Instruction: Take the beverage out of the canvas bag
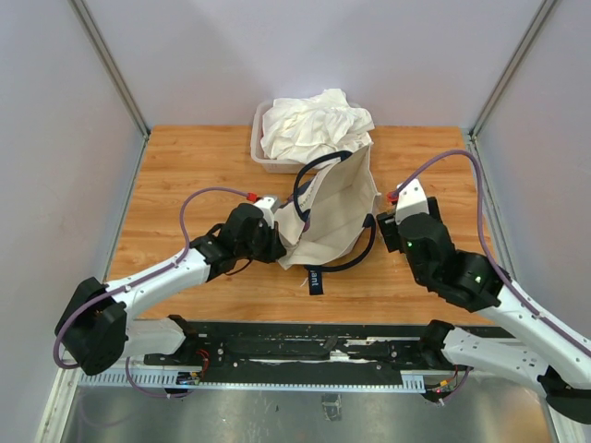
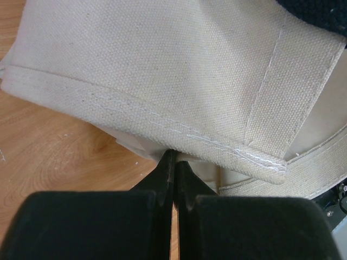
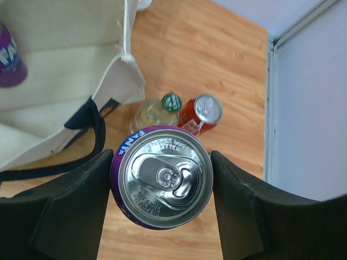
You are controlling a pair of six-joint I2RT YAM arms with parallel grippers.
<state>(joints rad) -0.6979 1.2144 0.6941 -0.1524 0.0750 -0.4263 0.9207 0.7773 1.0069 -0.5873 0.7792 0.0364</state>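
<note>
The right tool (image 3: pixel 161 187) is clamped on the sides of a purple Fanta can (image 3: pixel 162 173), which is held top upward outside the canvas bag (image 1: pixel 334 208), just right of its mouth. Past the can, a green-capped bottle (image 3: pixel 162 108) and a red can (image 3: pixel 203 112) are seen standing side by side on the wooden surface (image 1: pixel 185 166). A second purple container (image 3: pixel 10 59) is partly seen inside the bag. The left tool (image 2: pixel 172 154) is pressed together at the bag's stitched hem on its left side; whether cloth is caught cannot be told. The bag lies mid-surface between the tools.
</note>
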